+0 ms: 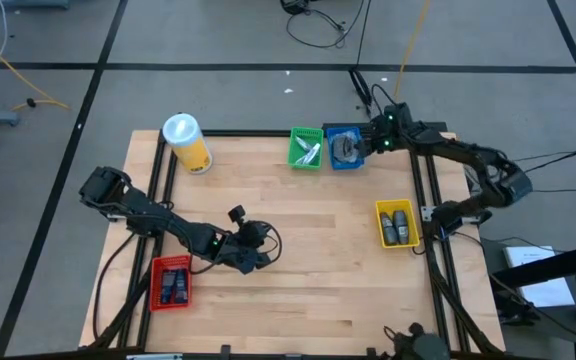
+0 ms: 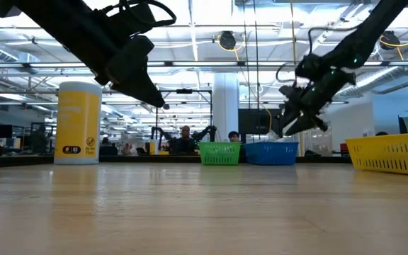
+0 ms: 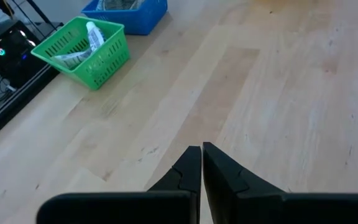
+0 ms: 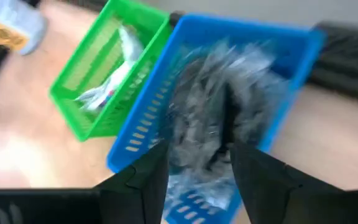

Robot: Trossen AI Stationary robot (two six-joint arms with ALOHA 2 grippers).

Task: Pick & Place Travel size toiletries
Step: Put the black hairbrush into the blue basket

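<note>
The toiletries lie sorted in trays. Dark tubes (image 1: 175, 285) lie in the red tray (image 1: 155, 284), dark bottles (image 1: 399, 226) in the yellow tray (image 1: 380, 226), pale tubes (image 1: 309, 152) (image 4: 114, 81) in the green tray (image 1: 294, 150), and plastic-wrapped dark items in the blue tray (image 4: 148, 124). My left gripper (image 1: 261, 257) (image 3: 201, 152) is shut and empty, raised above bare table to the right of the red tray. My right gripper (image 1: 368, 141) (image 4: 197, 158) is open, just over the blue tray, with nothing between its fingers.
A tall yellow canister with a white lid (image 1: 188, 143) stands near the table's far left corner. The green and blue trays sit side by side at the far edge, the yellow tray at the right edge. Bare wood (image 1: 318, 240) spans the middle. People sit in the room beyond.
</note>
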